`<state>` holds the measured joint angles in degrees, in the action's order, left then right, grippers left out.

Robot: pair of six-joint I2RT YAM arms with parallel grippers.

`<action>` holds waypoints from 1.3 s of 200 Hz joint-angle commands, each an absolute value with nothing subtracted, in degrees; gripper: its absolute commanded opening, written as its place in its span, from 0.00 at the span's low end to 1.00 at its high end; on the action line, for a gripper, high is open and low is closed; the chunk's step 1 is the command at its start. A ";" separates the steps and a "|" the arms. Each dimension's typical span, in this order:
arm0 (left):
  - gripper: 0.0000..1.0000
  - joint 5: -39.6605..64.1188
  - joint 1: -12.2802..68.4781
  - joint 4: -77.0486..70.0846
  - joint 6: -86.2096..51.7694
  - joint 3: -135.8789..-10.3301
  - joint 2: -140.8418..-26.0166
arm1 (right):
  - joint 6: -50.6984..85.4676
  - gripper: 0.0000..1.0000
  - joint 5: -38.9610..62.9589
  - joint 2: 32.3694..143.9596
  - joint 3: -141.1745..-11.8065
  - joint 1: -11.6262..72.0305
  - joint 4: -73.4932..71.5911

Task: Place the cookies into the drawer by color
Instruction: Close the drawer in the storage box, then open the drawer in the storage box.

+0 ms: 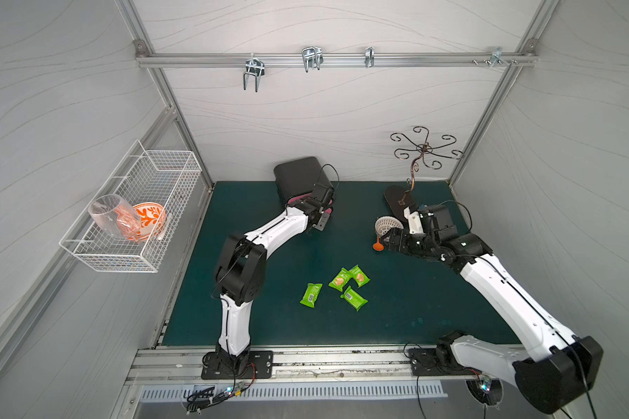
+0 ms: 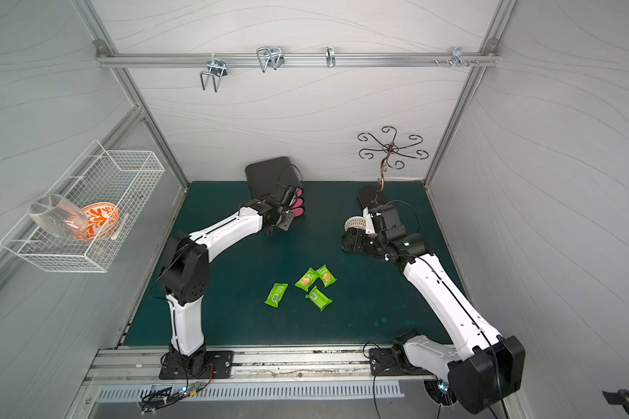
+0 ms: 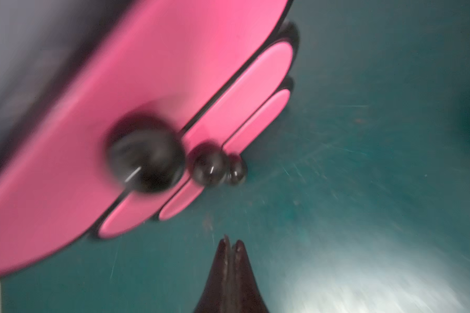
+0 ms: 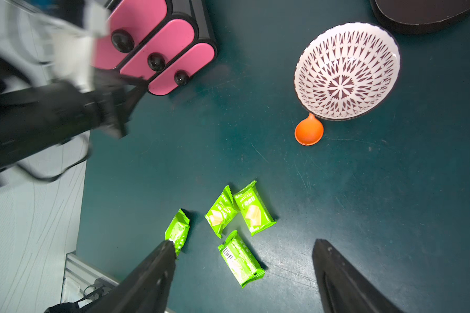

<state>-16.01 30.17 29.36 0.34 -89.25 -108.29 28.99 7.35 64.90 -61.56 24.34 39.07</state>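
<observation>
1. The drawer unit (image 4: 158, 51) stood with its three pink fronts flush and none pulled out, so no compartment was ready to receive anything.
2. The left gripper (image 3: 231, 244) hung just in front of the drawer unit, close to its black knobs (image 3: 209, 168) but touching none. Its jaws were pressed together on nothing. It looked stationed there to open a drawer, which would mean parting the jaws first.
3. The cookies (image 1: 340, 279), four green packets, lay loose on the green mat (image 1: 269, 326), well apart from the drawer unit on its front side. Three were clustered and the fourth (image 1: 311, 295) lay slightly aside. Being one colour, they probably belonged in one drawer.
4. The right gripper (image 4: 244, 244) hovered well apart from the drawer unit, with its jaws spread wide and empty. Its wrist camera looked down over the packets, which suggested it was ready to pick one once a drawer stood open.
5. The patterned bowl (image 4: 347, 70) and orange scoop (image 4: 309, 132) sat well apart from the drawer unit and seemed to have no part in the sorting.
</observation>
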 commanded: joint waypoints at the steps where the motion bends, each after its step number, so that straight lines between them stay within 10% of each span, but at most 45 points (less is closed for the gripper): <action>1: 0.00 -2.75 28.52 22.06 -7.48 -83.95 -98.17 | 29.40 0.83 7.08 64.09 -61.45 23.99 38.79; 64: 0.00 9.06 26.10 18.83 -26.23 -68.59 -77.88 | 44.44 0.79 18.85 72.26 -58.10 25.51 15.62; 105: 0.32 10.40 26.10 22.76 -25.99 -65.94 -68.20 | 51.57 0.77 23.14 92.73 -66.88 31.14 2.70; 260: 0.83 -0.68 27.07 38.13 -11.48 -71.45 -63.59 | 72.69 0.55 19.47 133.51 -82.98 34.69 -35.68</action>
<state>2.42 26.41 37.30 -15.53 -67.57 -63.64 68.27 21.34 131.44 -81.03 34.17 -28.51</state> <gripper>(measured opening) 0.791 0.547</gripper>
